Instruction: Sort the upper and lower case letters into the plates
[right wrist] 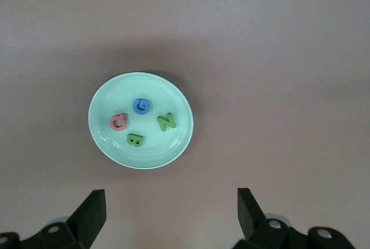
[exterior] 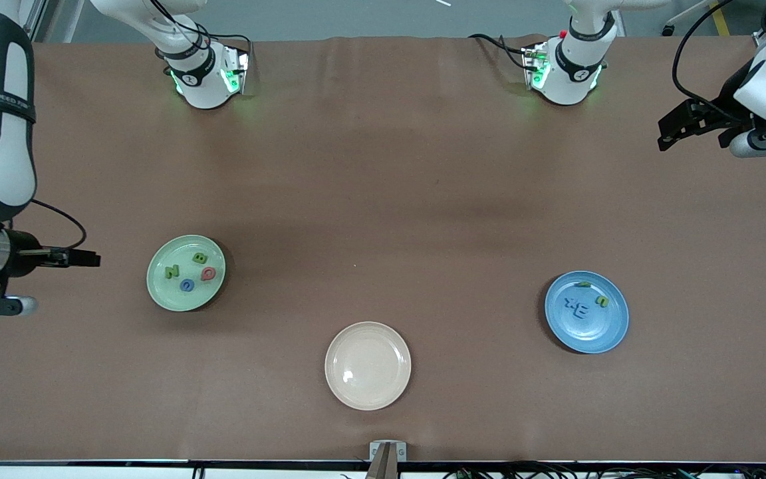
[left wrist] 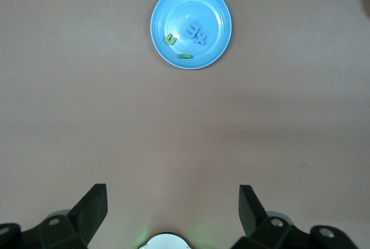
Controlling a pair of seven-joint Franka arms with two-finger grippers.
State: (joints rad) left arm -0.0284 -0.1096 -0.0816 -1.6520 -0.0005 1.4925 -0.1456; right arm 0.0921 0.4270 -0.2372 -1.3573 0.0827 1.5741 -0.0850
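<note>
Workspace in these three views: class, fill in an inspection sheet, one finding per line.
Surface: brown table cover, lightly creased.
Job's things: mint plate holds four letters, two green, one blue, one red; blue plate holds four, two green, two blue.
Clutter: cream plate, holding nothing.
Grippers: left gripper and right gripper both open, at the table's ends, holding nothing.
Cables: black leads at both arms.
Surroundings: floor along the table's edge past the bases.

We see an evenly lit brown table (exterior: 383, 199) under soft overhead light, with faint broad shadows across its middle. A small glare spot shines on the cream plate (exterior: 368, 365), and green lamps glow at both arm bases.
</note>
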